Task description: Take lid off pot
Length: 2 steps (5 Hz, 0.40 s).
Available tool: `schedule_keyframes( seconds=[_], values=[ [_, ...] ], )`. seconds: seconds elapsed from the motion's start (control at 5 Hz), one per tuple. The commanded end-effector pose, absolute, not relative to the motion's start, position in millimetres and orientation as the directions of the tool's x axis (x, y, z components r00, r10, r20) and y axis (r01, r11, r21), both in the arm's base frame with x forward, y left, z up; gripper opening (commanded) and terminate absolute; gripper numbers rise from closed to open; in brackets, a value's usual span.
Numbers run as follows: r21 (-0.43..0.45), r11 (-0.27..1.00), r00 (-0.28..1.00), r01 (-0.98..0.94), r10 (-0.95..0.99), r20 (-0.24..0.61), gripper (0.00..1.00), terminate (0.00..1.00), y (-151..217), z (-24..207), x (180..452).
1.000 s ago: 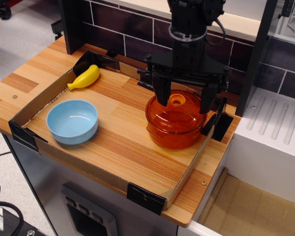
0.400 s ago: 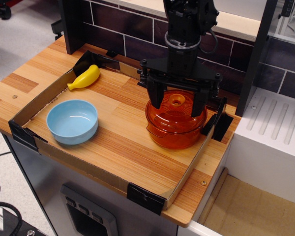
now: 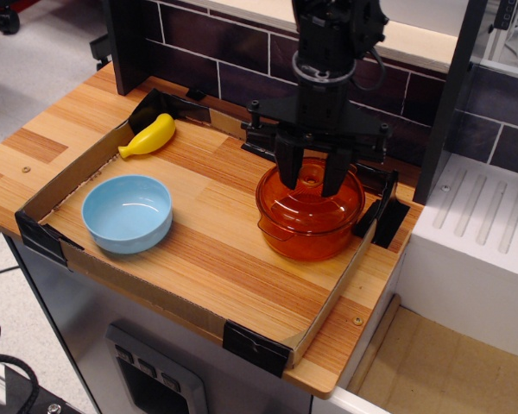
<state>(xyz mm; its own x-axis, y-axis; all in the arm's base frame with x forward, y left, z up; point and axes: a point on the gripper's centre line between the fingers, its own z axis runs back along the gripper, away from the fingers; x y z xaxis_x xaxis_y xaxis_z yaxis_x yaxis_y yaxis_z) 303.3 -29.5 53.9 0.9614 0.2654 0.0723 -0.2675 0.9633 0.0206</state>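
Note:
The translucent orange pot (image 3: 304,243) stands at the right side of the cardboard tray, near its back corner. The domed orange lid (image 3: 304,207) sits on it, with its lighter ring knob (image 3: 312,176) at the centre. My black gripper (image 3: 312,185) hangs straight down over the lid. Its two fingers (image 3: 287,171) stand close on either side of the knob and appear to press against it. The lid still rests on the pot's rim.
A light blue bowl (image 3: 127,213) sits at the tray's front left. A yellow banana (image 3: 148,136) lies at the back left. A low cardboard wall (image 3: 332,297) rims the wooden surface. A dark brick wall stands behind, and a white rack (image 3: 483,250) to the right.
The fingers have narrowed from wide apart over the pot's rim to close against the knob. The gripper has lowered slightly. Pot and lid have not moved.

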Motion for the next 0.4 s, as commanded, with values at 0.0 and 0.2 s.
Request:
schedule_keyframes(
  seconds=[0.0,0.2],
  values=[
    [-0.070,0.955,0.947,-0.287,0.294,0.126,0.00,0.00,-23.7,96.2,313.3],
    [-0.138,0.940,0.936,-0.313,0.330,0.125,0.00,0.00,-8.4,128.0,310.2]
  ],
)
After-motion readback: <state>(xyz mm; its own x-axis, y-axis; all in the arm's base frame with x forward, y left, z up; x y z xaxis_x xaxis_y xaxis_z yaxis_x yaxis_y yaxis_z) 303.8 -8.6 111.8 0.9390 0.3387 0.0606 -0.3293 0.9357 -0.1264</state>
